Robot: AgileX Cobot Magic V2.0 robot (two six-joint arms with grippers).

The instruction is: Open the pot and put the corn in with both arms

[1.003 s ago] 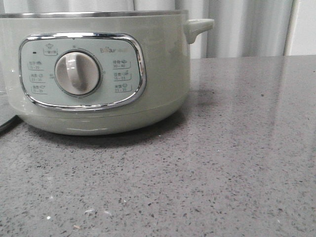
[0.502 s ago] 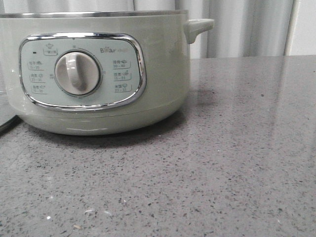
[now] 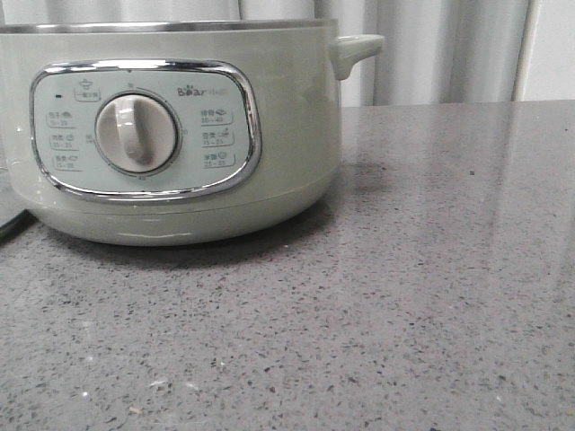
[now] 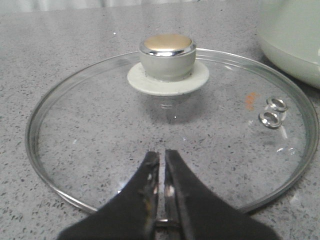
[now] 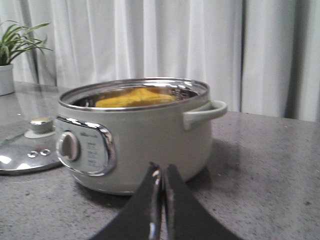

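Observation:
The pale grey-green pot fills the left of the front view, lid off, dial facing me. It also shows in the right wrist view, open, with the yellow corn lying inside it. The glass lid with its knob lies flat on the table beside the pot; it also shows in the right wrist view. My left gripper is shut and empty, just over the lid's near part. My right gripper is shut and empty, in front of the pot. No gripper shows in the front view.
The grey speckled table stretches to the right of the pot. White curtains hang behind. A potted plant stands at the far edge beyond the lid. The lid's dark-looking rim runs by the pot's left base.
The pot has shifted slightly to the left in the front view. Nothing else has changed.

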